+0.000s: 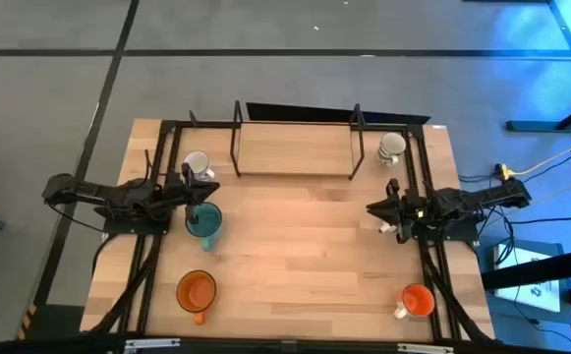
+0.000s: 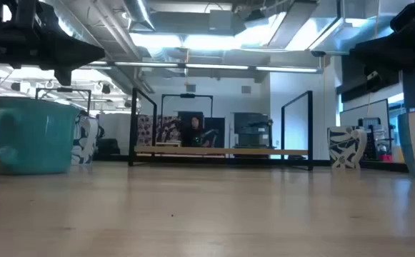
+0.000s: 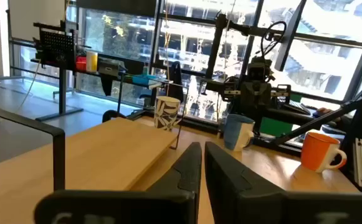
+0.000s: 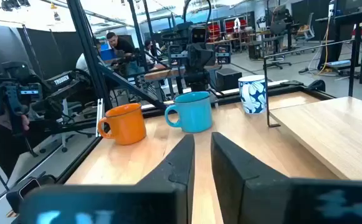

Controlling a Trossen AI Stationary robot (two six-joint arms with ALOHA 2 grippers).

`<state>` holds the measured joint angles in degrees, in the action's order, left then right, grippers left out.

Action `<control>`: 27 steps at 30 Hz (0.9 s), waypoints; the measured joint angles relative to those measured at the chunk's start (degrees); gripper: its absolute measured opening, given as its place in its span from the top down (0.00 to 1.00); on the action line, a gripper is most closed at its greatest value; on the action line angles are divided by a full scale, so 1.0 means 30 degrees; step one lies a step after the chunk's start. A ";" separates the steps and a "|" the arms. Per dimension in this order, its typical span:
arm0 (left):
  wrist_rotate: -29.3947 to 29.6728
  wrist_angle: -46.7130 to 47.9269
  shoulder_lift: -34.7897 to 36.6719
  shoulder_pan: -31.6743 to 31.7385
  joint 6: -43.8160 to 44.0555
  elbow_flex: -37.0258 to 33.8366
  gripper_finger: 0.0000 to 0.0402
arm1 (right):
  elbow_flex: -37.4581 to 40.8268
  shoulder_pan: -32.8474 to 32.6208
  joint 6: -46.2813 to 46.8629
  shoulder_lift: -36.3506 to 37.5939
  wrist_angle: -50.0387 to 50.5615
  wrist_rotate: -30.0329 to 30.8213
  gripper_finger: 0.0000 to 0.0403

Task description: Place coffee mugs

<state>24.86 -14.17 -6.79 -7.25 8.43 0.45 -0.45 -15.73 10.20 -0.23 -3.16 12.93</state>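
Observation:
My left gripper [image 1: 189, 190] [image 3: 202, 165] hangs shut at the table's left, just above and to the far side of a teal mug [image 1: 204, 221] [image 2: 28, 139] that stands upright. My right gripper [image 1: 373, 208] [image 4: 202, 155] hangs at the right with its fingers nearly together and nothing between them. A pale blue mug [image 3: 237, 132] stands under the right arm. White patterned mugs [image 1: 197, 164] [image 1: 391, 147] stand at the far left and far right. Orange mugs [image 1: 196, 290] [image 1: 416, 301] stand near the front edge.
A black metal frame with a wooden shelf [image 1: 295, 147] stands at the table's far middle. Black rails [image 1: 152, 256] run along both sides of the table. The wooden middle of the table [image 1: 295, 246] lies bare between the arms.

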 joint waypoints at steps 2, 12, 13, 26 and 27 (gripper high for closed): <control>0.0000 0.0000 0.0000 0.0000 0.0000 0.0000 0.96 | 0.0000 0.0000 0.0000 -0.0006 -0.0022 0.0015 0.90; 0.0029 -0.0076 0.0000 0.0000 0.0000 0.0000 0.96 | 0.0000 0.0000 0.0006 0.0000 -0.0070 0.0093 0.90; 0.0029 -0.0373 0.0000 0.0000 0.0012 0.0000 0.96 | 0.0000 0.0000 0.0002 0.0000 -0.0124 0.0247 0.90; 0.2596 -0.8897 0.0005 0.0000 -0.0314 0.0007 0.96 | 0.0007 0.0000 0.0007 0.0000 -0.5848 0.4581 0.90; 0.2756 -0.9457 0.0000 0.0007 -0.0459 0.0007 0.96 | 0.0007 0.0000 0.0007 0.0000 -0.6093 0.5067 0.90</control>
<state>33.13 -42.55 -6.79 -7.22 7.05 0.47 -0.43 -15.73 10.22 -0.23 -21.44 28.13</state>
